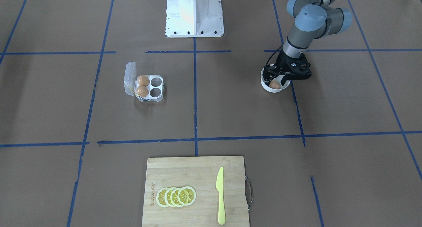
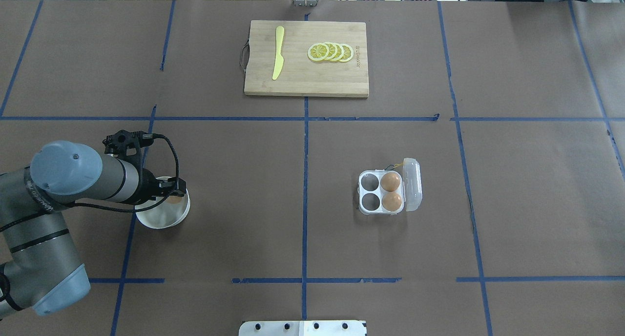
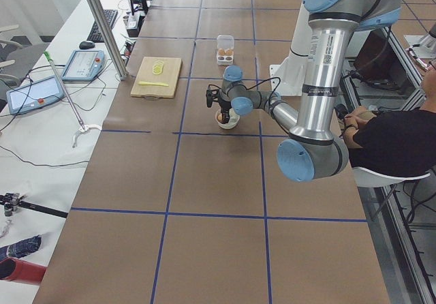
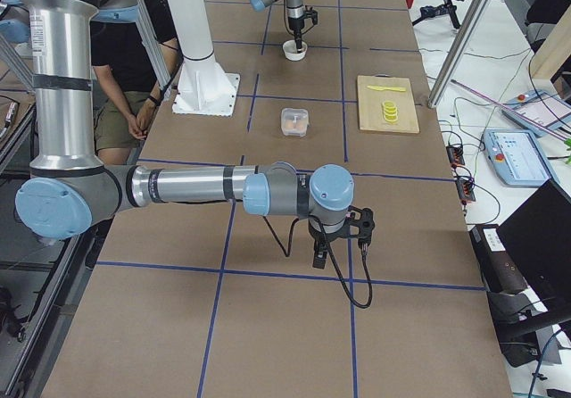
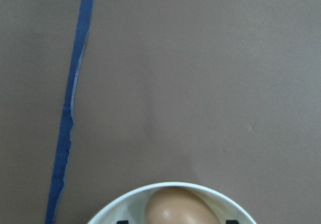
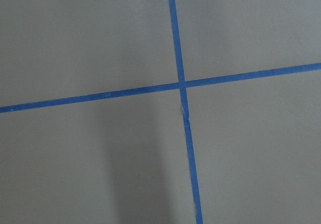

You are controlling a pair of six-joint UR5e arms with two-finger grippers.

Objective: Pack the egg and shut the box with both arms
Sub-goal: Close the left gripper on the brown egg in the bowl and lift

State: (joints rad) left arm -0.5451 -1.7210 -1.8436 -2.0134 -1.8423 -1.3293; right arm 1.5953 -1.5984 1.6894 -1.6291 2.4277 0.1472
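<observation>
An orange-brown egg (image 1: 274, 85) lies in a white bowl (image 1: 265, 87). My left gripper (image 1: 277, 80) reaches down into the bowl, open, with a finger on either side of the egg. In the left wrist view the egg (image 5: 178, 206) shows at the bottom edge inside the bowl's rim (image 5: 108, 213), with gaps to both fingertips. The clear box (image 1: 150, 87) stands open, lid (image 1: 129, 78) folded back, with two eggs in the cells beside the lid and two cells empty. My right gripper (image 4: 318, 257) hangs over bare table far from the box; I cannot tell whether it is open or shut.
A wooden cutting board (image 1: 194, 174) with lemon slices (image 1: 176, 196) and a yellow knife (image 1: 220, 195) lies at the table's far side. The white pedestal (image 1: 194, 12) stands at the robot's side. Blue tape lines cross the brown table.
</observation>
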